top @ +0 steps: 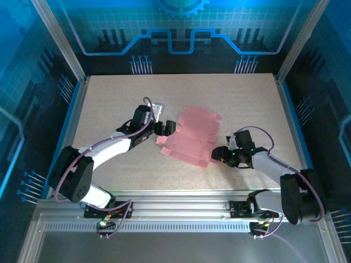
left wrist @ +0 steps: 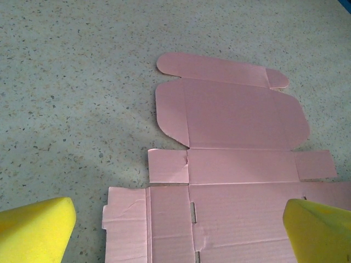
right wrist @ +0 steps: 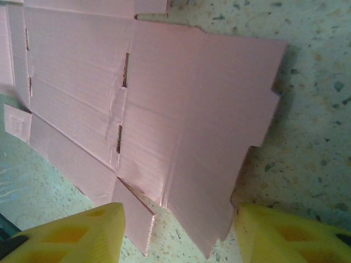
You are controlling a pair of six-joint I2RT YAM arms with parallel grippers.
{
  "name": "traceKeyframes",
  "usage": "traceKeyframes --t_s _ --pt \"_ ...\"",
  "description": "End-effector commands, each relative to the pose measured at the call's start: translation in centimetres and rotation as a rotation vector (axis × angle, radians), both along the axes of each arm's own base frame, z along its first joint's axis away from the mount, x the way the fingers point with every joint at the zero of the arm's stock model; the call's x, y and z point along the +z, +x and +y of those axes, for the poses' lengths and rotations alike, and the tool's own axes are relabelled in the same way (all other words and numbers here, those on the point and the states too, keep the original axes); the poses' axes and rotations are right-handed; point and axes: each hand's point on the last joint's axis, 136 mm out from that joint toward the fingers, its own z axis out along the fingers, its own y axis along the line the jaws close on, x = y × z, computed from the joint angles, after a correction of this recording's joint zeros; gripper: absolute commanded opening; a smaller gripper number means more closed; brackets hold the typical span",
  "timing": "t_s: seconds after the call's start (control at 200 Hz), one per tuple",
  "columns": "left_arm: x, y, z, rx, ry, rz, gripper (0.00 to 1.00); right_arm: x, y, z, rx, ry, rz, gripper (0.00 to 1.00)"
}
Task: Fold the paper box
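- While both arm bases sit at 6 o'clock in the top view, the right gripper (top: 219, 154) is the nearer of the two. It hangs low over the counter (top: 109, 98) at about 4 o'clock of the sheet.
- Right gripper: its yellow fingers (right wrist: 290, 235) stand apart and straddle the near-right edge of the paper box (top: 189, 139). A corner of the card pokes toward the gap, and no finger is seen touching it.
- Paper box: a pink die-cut sheet, unfolded, lying mid-counter with creases, slots and flaps showing. Its right edge casts a shadow and looks slightly lifted.
- Left gripper (top: 167, 129): it sits at the sheet's 9 o'clock edge with its fingers (left wrist: 33, 230) spread wide. One finger is over speckled counter and the other over pink card, and nothing is clamped between them.
- Toward 12 o'clock: the sheet's rounded flaps lie flat, then speckled counter.
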Motion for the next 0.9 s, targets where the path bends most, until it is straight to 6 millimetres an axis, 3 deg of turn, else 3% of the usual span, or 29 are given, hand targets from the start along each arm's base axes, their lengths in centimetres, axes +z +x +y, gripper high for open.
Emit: traceKeyframes --t_s 0.0,0.12,0.255,0.325,0.455,0.62,0.765,0.895 --pt "0.7 -0.5 0.2 0.004 0.0 -0.011 0.99 0.4 1.0 0.3 0.005 -0.008 -0.039 0.48" --pt "0.6 -0.5 0.3 0.007 0.005 -0.011 0.99 0.0 1.5 0.1 0.014 -0.025 -0.033 0.42" --pt "0.7 -0.6 0.3 0.006 0.007 -0.016 0.99 -0.2 2.3 -0.1 0.032 -0.045 -0.04 0.28" --pt "0.6 -0.6 0.5 0.008 0.013 -0.016 0.99 0.2 3.2 -0.3 0.049 -0.062 -0.062 0.13" --pt "0.8 -0.6 0.6 0.004 0.028 -0.022 0.99 1.7 5.4 -0.6 0.128 -0.082 -0.092 0.03" --pt "1.6 -0.1 0.9 0.0 0.072 -0.035 0.99 3.9 8.3 -0.2 0.307 -0.155 -0.088 0.0" --pt "1.9 0.4 0.5 -0.025 0.094 -0.027 0.99 3.8 10.9 -0.4 0.456 -0.298 -0.048 0.0" --pt "2.9 0.6 -0.8 -0.09 0.058 -0.047 0.99 6.3 14.3 1.6 0.573 -0.38 -0.165 0.0"
